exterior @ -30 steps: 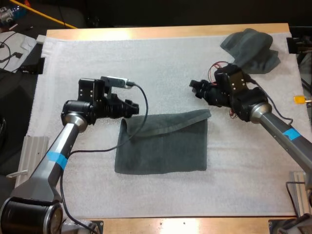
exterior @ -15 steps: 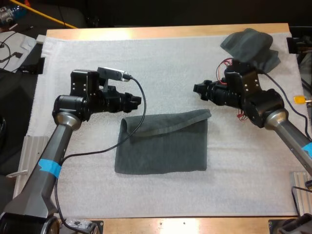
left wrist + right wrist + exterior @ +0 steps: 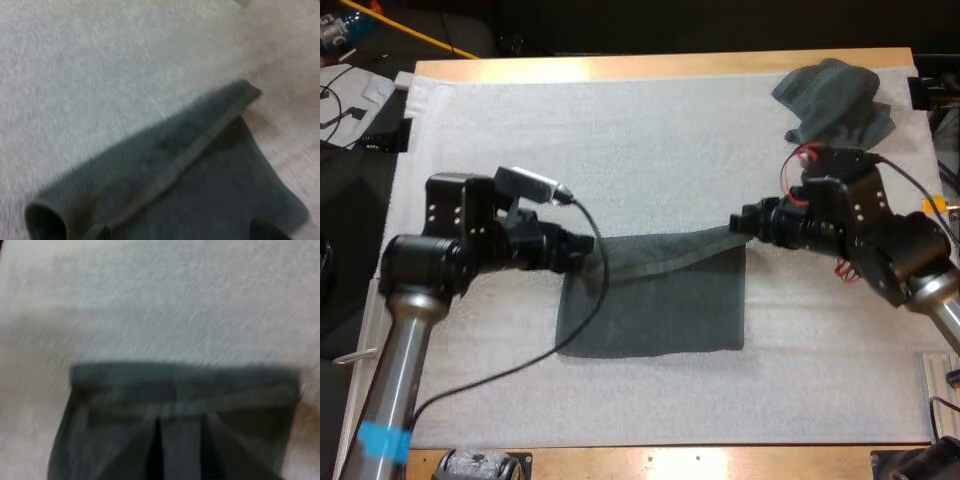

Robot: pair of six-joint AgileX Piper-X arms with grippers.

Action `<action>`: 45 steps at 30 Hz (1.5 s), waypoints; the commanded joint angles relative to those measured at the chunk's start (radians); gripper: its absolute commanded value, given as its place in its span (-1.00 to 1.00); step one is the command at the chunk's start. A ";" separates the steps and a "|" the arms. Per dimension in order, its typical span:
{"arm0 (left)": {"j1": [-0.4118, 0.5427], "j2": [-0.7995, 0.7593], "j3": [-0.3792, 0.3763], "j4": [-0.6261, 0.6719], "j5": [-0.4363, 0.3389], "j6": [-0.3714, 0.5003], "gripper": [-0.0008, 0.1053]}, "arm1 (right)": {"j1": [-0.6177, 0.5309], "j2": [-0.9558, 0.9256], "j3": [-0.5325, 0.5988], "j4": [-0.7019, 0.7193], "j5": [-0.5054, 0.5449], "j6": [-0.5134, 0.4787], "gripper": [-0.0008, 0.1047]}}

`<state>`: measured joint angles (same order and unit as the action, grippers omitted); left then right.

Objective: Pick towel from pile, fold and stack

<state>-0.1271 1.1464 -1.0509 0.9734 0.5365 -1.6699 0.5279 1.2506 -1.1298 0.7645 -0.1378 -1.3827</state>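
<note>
A dark grey-green towel (image 3: 655, 300) lies folded on the middle of the white mat (image 3: 620, 140), its far edge rolled over into a loose flap. My left gripper (image 3: 582, 246) is raised above the towel's far left corner. My right gripper (image 3: 740, 222) is at the far right corner. The left wrist view looks along the towel's (image 3: 200, 165) folded flap, with dark fingertips standing apart at its near side. In the right wrist view the towel's (image 3: 185, 385) far edge lies just ahead, and the fingers stand apart over the cloth.
A crumpled towel (image 3: 832, 100) of the same colour sits at the mat's far right corner, behind my right arm. Bare mat stretches along the far side and in front of the folded towel.
Both arms have risen and come toward the near side, the left gripper to the towel's far left corner and the right gripper to its far right corner. The towel has not moved.
</note>
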 commanded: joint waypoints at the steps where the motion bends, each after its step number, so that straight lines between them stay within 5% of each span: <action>1: -0.001 -0.097 -0.006 0.111 -0.017 0.007 0.06 | 0.071 -0.029 0.000 0.033 0.023 -0.029 -0.89; 16: -0.005 -0.284 -0.001 0.285 -0.042 0.016 0.07 | 0.215 0.015 -0.001 0.086 0.041 -0.037 -0.98; 45: -0.003 -0.300 0.029 0.324 -0.045 0.012 0.07 | 0.216 0.556 -0.168 0.018 -0.059 -0.034 -0.98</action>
<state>-0.1290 0.8465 -1.0189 1.2944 0.4907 -1.6621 0.7441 1.7731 -1.2706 0.7869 -0.1739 -1.4143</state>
